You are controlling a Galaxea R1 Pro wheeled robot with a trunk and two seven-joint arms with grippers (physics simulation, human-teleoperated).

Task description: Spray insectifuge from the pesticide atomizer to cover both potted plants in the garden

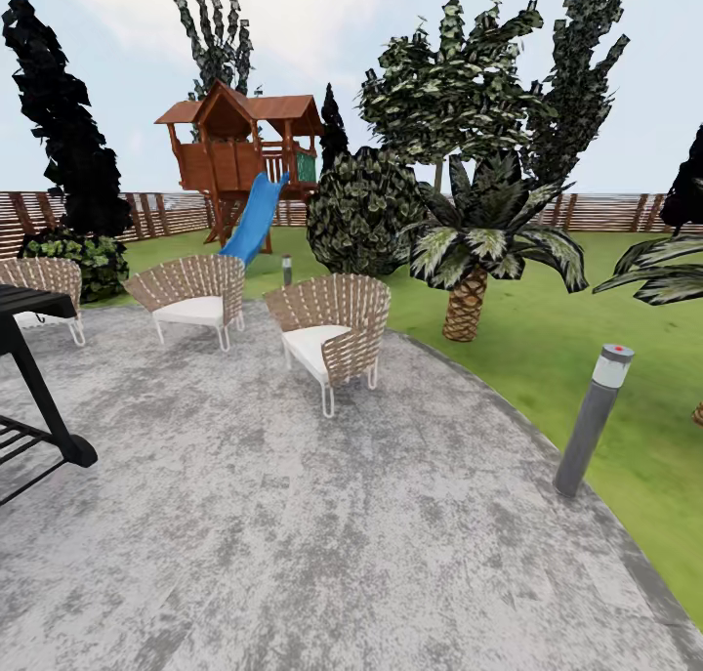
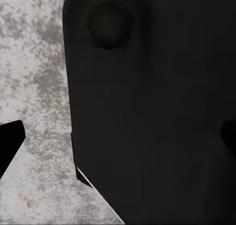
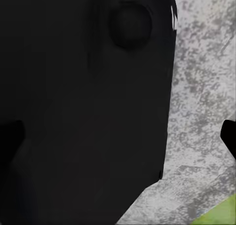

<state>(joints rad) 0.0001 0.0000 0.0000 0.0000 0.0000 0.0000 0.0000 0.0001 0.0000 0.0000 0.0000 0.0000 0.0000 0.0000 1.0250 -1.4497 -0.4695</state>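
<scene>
We face a grey patio [image 1: 293, 554] with wicker chairs [image 1: 332, 334], a palm [image 1: 478, 251] and a lamp post [image 1: 591, 422]. Dark robot parts [image 2: 157, 117] block both wrist views, so we cannot tell how either arm's jaws stand. We cannot make out the spray bottle or potted plants anywhere.

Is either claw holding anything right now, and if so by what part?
Cannot be told. Both wrist views are mostly blocked by a dark robot part, with only slivers of finger over the grey patio. No atomizer is visible.
</scene>
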